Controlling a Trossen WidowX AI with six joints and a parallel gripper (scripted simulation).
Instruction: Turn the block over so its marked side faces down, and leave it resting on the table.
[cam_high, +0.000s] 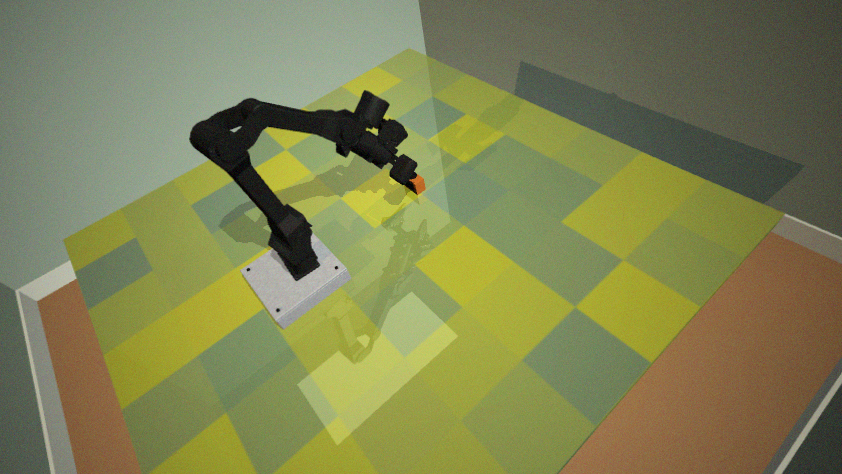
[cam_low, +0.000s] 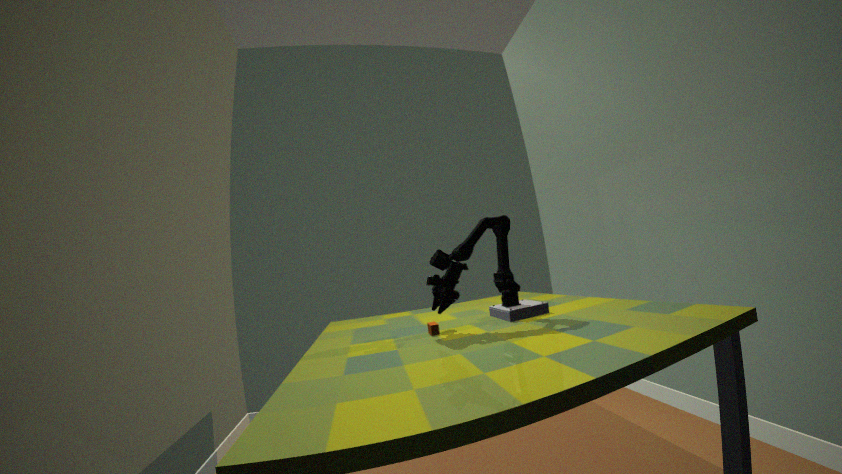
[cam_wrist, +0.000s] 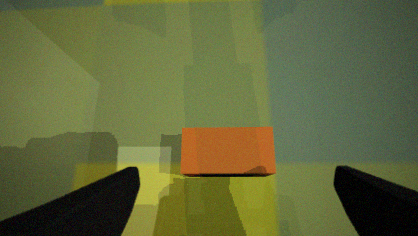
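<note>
The block (cam_high: 418, 184) (cam_low: 433, 329) (cam_wrist: 228, 151) is small and orange and rests on the patchwork table (cam_high: 624, 200) (cam_low: 377, 406). In the wrist view its plain orange face shows, with a small dark patch at its lower right edge and a thin dark strip below. I cannot make out a marked side; its underside is hidden. My gripper (cam_low: 437, 309) (cam_wrist: 234, 175) is open and empty, tilted downward above the block. In the wrist view the fingers stand wide apart, one to each side of the block, with gaps between. In the top view the gripper partly covers the block.
The arm's grey base plate (cam_high: 294, 282) (cam_low: 518, 309) stands on the table behind the block as seen in the exterior view. Walls surround the table, and its dark front edge (cam_low: 471, 432) shows there. Arm shadows and a pale light patch (cam_high: 424, 329) lie on the tabletop.
</note>
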